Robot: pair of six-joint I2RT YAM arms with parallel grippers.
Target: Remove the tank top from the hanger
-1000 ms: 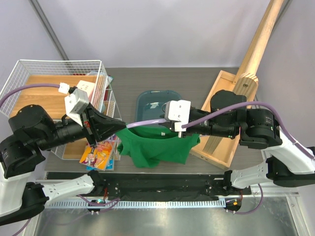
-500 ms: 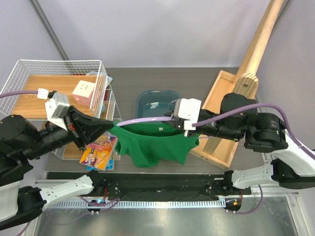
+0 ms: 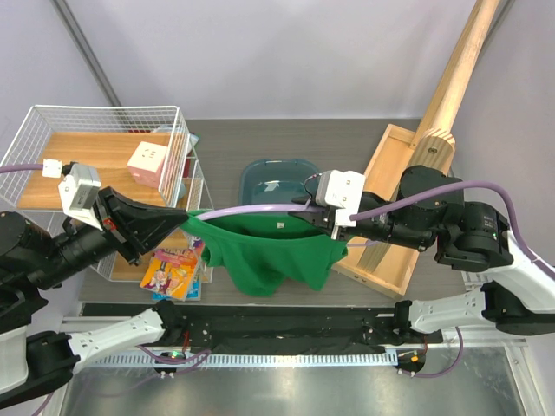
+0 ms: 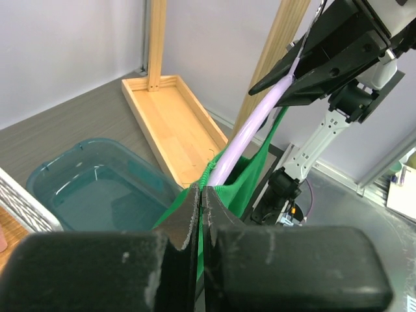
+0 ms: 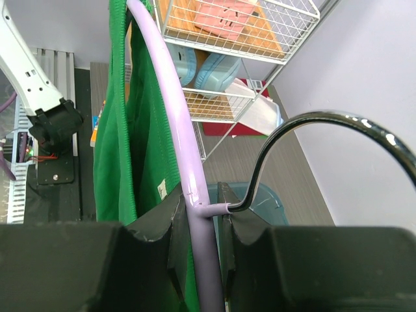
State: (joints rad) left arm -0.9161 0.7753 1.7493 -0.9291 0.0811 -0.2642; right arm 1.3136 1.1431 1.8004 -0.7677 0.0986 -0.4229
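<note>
While both arms hold the load in the air over the near part of the table (image 3: 286, 139), we read the grips like this.

Left gripper (image 3: 185, 217): jaws pressed together, only a hairline slit between them in the left wrist view. They pinch green fabric of the tank top (image 3: 264, 256) at its left shoulder, right at the left end of the hanger (image 3: 251, 210).

Right gripper (image 3: 319, 222): jaws closed on the hanger at its middle, where the silver hook (image 5: 312, 123) meets the lilac bar. In the right wrist view we see the bar clamped between the fingers (image 5: 156, 224), with the hook curving up and away to the right.

Tank top: on the hanger, not off yet. It drapes over the lilac bar and hangs below it between the two grippers, its lower edge down by the table's near edge. We see its white tag (image 3: 284, 227) at the neckline, close to the right gripper.

Around it: a teal basin (image 3: 260, 173) sits on the table just behind the hanger. A wire basket (image 3: 52, 121) stands at the left and a wooden tray (image 3: 386, 264) at the right. A colourful packet (image 3: 169, 270) lies below the left gripper.
</note>
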